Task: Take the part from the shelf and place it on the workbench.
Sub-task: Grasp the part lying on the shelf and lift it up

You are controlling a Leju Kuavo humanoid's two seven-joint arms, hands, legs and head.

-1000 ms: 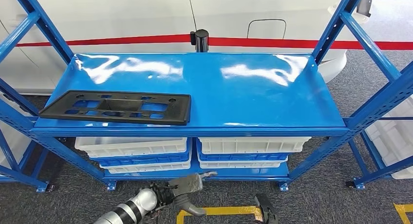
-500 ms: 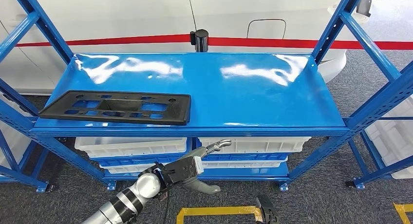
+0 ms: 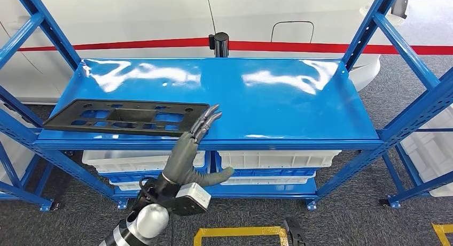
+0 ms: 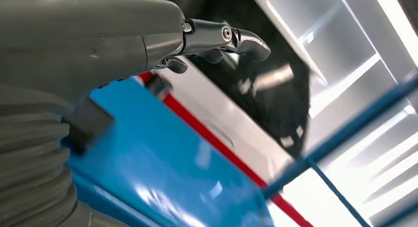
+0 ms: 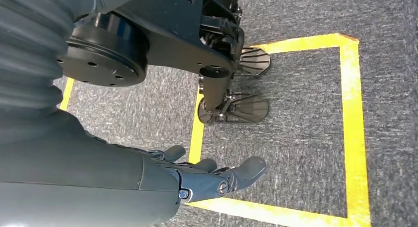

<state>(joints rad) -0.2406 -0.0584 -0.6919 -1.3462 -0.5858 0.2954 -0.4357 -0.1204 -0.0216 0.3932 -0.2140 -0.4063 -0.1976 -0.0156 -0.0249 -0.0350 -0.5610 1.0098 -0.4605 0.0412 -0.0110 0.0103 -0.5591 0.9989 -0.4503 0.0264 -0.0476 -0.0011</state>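
Plastic, by the look of it: the part [image 3: 126,117] was a flat black plate with many cut-outs, likely light and stiff, lying at the front left of the blue shelf [image 3: 278,107], its near edge close to the lip. That near long edge, or a cut-out rim, seemed the best hold. The left hand [image 3: 189,155] reached up just beside the plate's right end, fingers apart and holding nothing. The right hand [image 5: 207,180] hung over grey carpet [image 5: 296,138] with yellow tape [image 5: 352,128], fingers loosely extended, empty. The glossy shelf looked slippery; white bins [image 3: 278,159] sat below.
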